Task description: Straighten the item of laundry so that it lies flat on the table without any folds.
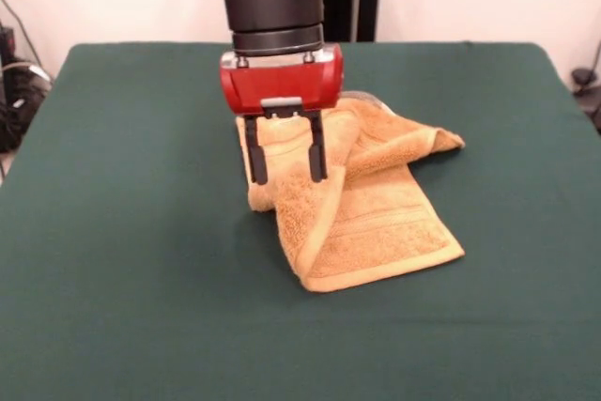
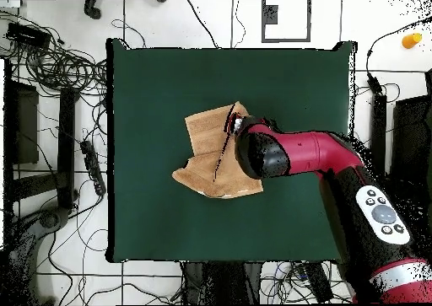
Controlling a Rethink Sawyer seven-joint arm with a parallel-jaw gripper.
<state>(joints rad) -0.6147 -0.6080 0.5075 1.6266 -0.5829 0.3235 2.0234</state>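
The orange-tan towel [image 1: 371, 208] lies crumpled near the middle of the dark green table [image 1: 122, 232], folded over itself with a woven band showing on the near flap. My gripper [image 1: 285, 172] hangs over the towel's left part, fingers [image 1: 257, 152] open with the towel showing between them, tips close above the cloth and holding nothing. In the overhead view the towel [image 2: 207, 147] lies left of the arm's head, which covers its right edge; the gripper itself is hidden there. No label shows.
The red and black arm [image 2: 325, 159] reaches in from the lower right in the overhead view. Cables and equipment [image 2: 51, 67] lie on the floor around the table [image 2: 287, 75].
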